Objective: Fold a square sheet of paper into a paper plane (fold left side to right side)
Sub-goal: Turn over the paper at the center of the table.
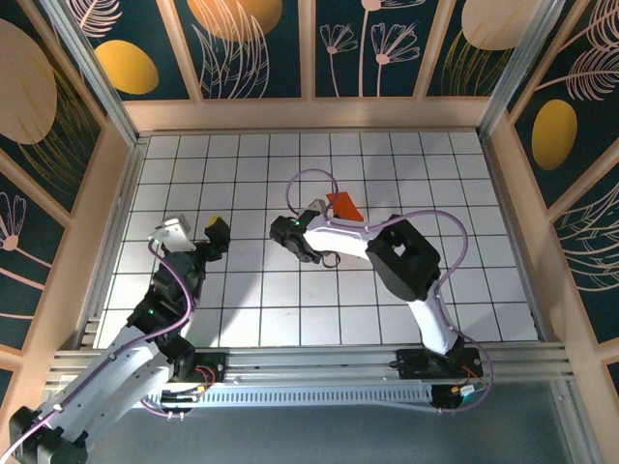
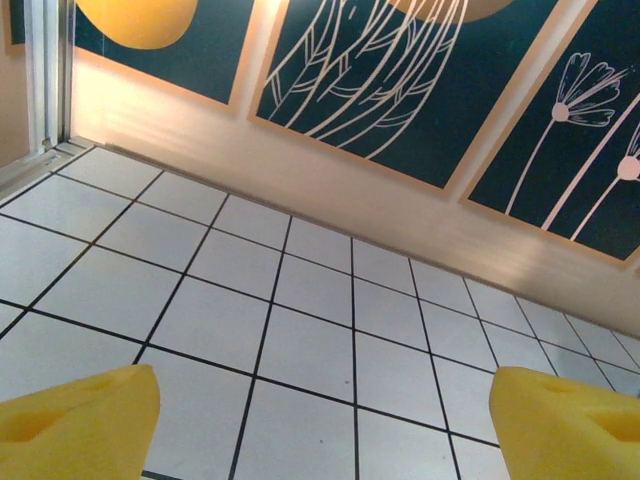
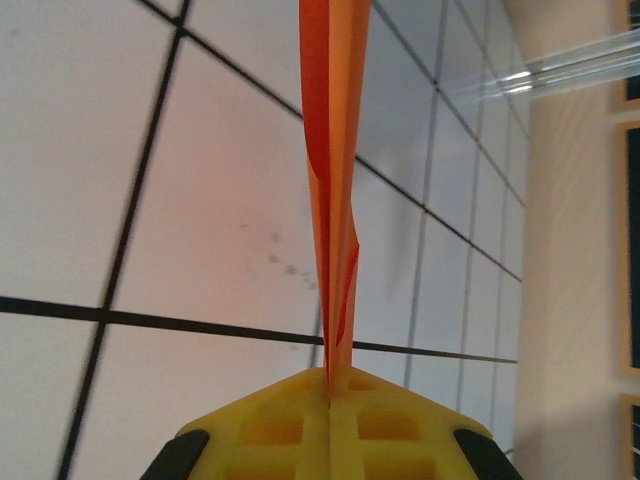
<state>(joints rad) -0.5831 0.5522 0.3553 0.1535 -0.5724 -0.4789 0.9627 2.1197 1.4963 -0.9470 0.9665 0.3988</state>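
Item one: my right claw. Yellow pads pressed together, pinching the plane by one end. The plane is orange, folded thin, seen edge-on, and stands straight out from the pads over the white gridded worktop. Whether it touches the grid I cannot tell. From overhead it sits near the middle, toward the back wall.

Item two: my left claw. Spread wide, yellow fingers far apart, over the grid left of the plane and well apart from it.

Paper plane in right gripper over table; left gripper well apart, leftward
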